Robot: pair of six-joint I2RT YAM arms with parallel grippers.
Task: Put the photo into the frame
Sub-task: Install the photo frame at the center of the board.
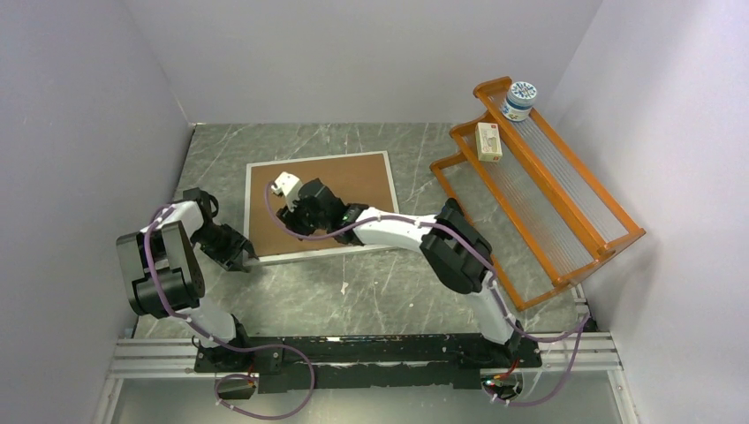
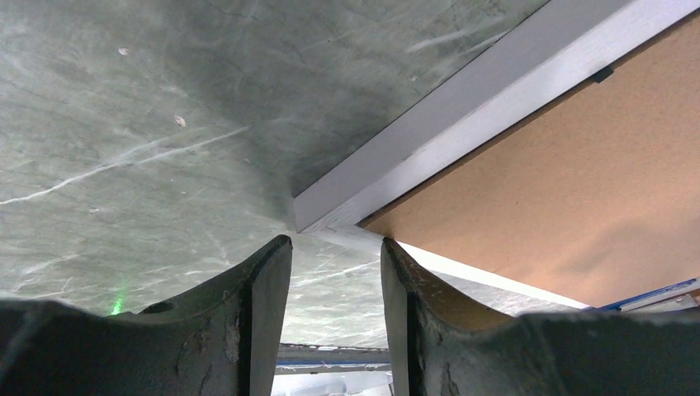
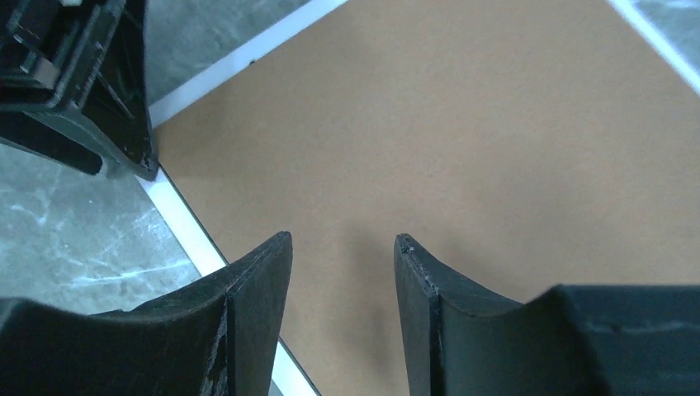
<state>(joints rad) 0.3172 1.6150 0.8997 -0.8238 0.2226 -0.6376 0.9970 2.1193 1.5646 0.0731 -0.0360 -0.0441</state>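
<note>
- The grey-green marbled table [image 1: 380,291] carries everything; nothing lies loose on it near the arms.
- The orange wooden rack [image 1: 565,190] with ribbed clear shelves stands at the right, well apart from the work. It looks to play no part in this task.
- The large rectangular frame with the thin silvery-white rim [image 1: 248,208] lies flat at the middle of the table, back side up.
- The plain brown backing board [image 1: 362,181] fills the frame's opening from rim to rim and appears to sit level within it.
- The glossy photo shows in none of the views. It may lie under the board, but I cannot tell.
- If it does, the loading is likely almost done, with only pressing the board home and fastening it left. If not, the board must come out first.
- The left gripper [image 2: 332,243] sits low at the frame's near-left corner, jaws apart, the corner just ahead of the gap and nothing clamped.
- The right gripper [image 3: 342,239] hangs over the board's left part, jaws apart and empty. Its tips do not touch the board.
- A white round jar with a blue-patterned lid [image 1: 519,100] and a small cream box [image 1: 488,141] rest on the rack.
</note>
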